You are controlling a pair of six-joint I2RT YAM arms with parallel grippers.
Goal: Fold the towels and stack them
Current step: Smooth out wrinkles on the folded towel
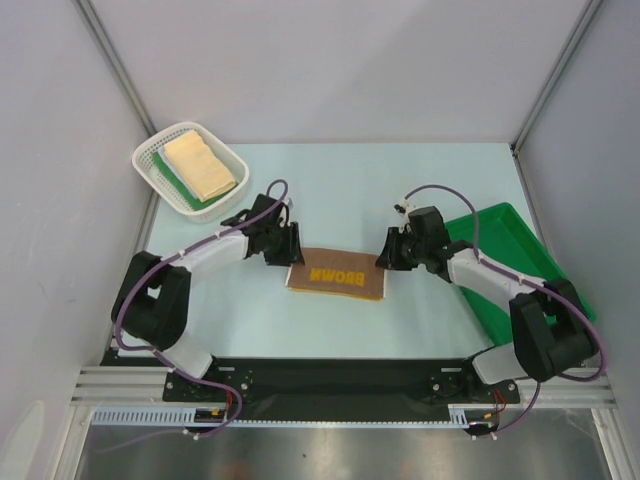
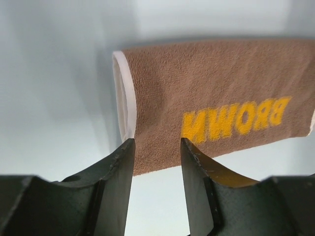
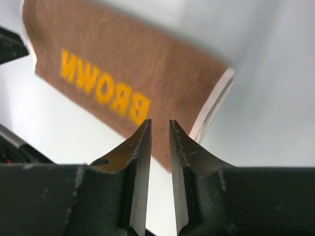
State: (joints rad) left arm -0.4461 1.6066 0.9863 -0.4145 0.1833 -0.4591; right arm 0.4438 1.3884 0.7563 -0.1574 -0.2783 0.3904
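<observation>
A folded tan-brown towel [image 1: 335, 275] with yellow lettering BROWN lies flat on the table between the two arms. My left gripper [image 1: 292, 250] hovers at its left end, open, with bare table showing between the fingers. In the left wrist view the towel [image 2: 216, 98] shows a white inner layer at its folded end, just past the left gripper [image 2: 157, 145]. My right gripper [image 1: 386, 256] is at the towel's right end. In the right wrist view the right gripper [image 3: 160, 125] stands narrowly open, with nothing between its fingers, above the towel [image 3: 123, 73] corner.
A white mesh basket [image 1: 150, 160] at the back left holds a folded pale yellow-cream towel [image 1: 200, 165] on top of a green towel [image 1: 180, 187]. A rigid green tray [image 1: 510, 240] lies at the right, under the right arm. Grey walls enclose the table.
</observation>
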